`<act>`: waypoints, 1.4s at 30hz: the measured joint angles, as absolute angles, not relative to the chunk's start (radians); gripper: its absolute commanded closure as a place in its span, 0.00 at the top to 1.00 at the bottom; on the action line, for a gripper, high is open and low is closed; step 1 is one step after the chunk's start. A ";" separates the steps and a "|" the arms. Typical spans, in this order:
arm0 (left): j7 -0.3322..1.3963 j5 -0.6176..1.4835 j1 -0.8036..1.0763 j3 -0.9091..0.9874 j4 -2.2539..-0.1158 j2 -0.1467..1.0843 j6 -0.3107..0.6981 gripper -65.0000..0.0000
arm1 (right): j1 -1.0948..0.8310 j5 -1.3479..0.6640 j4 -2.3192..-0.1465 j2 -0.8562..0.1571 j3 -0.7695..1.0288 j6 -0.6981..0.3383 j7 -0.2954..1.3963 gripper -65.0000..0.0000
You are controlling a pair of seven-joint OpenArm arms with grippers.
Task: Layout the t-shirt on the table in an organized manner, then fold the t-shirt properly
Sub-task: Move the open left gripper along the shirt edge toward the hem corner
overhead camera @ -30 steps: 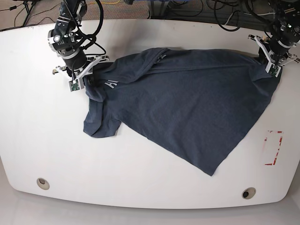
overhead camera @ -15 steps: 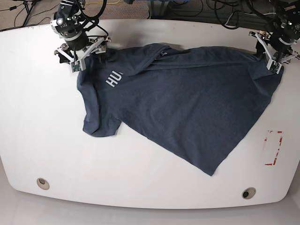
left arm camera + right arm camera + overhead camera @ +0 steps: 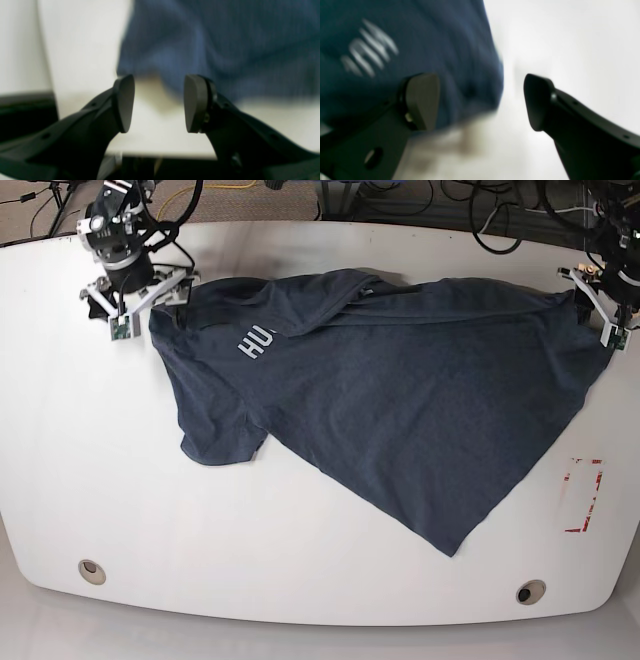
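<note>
The base view is evenly and brightly lit from above, and soft glare is spread across the glossy white worktop [image 3: 300, 530]. Only faint shadows are cast under the t-shirt [image 3: 400, 400]. Its straight edges are bowed by wide-angle distortion. Both wrist views are heavily blurred: cloth and white lettering [image 3: 367, 60] are smeared, while the dark fingers [image 3: 123, 102] are rendered sharper.
</note>
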State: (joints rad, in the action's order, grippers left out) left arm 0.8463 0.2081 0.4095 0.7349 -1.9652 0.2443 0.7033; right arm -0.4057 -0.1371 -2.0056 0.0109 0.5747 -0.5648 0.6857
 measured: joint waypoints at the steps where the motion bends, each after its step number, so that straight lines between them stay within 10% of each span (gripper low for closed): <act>1: 0.842 0.209 0.400 0.735 -1.969 0.245 0.700 0.46 | -0.389 -0.136 -2.004 0.007 0.573 -0.559 0.695 0.78; 8: 0.893 0.210 0.345 0.732 -1.987 0.232 0.701 0.46 | -0.322 -0.136 -1.994 0.013 0.603 -0.569 0.899 0.78; 42: 0.926 0.197 -0.005 0.612 -1.954 0.225 0.704 0.47 | -0.183 -0.134 -1.738 0.072 0.675 -0.561 0.884 0.77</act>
State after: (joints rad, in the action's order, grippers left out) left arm 0.9264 0.1970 -0.0051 0.6117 -1.9545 0.2249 0.7040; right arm -0.1833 -0.1345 -1.7382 0.0723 0.6750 -0.5610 0.8837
